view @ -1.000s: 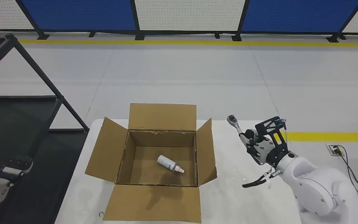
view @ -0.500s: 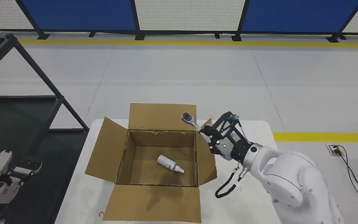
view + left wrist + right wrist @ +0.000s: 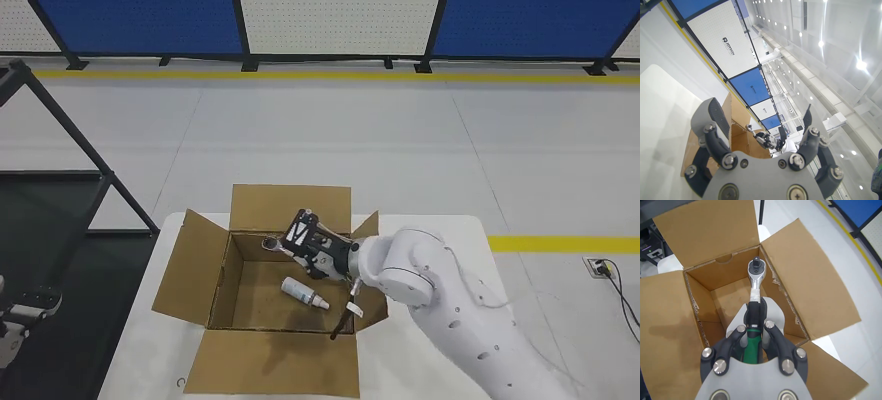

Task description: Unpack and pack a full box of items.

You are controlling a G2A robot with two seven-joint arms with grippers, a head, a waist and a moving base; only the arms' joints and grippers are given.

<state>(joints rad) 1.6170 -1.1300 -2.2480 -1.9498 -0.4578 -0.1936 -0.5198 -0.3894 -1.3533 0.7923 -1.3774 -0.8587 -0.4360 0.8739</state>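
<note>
An open cardboard box [image 3: 222,280] stands on the white table [image 3: 420,350]. A small white bottle [image 3: 303,292] lies on the box floor. My right gripper [image 3: 308,250] hangs over the box's far right part, shut on the green and black handle of a ratchet wrench [image 3: 272,243]. In the right wrist view the wrench [image 3: 755,275] sticks out from the gripper [image 3: 755,308], its steel head over the box [image 3: 810,285] interior. My left gripper [image 3: 761,111] is open with nothing in it, well to the left of the box [image 3: 738,136], facing the wrench [image 3: 749,127].
All box flaps are folded outward, the front flap [image 3: 280,365] lying toward the table's near edge. A black metal frame [image 3: 70,140] stands left of the table. Bare table surface lies to the right of the box.
My right arm has swung left with the wrench, from beyond the box's right flap to over the box interior. The bottle has stayed put.
</note>
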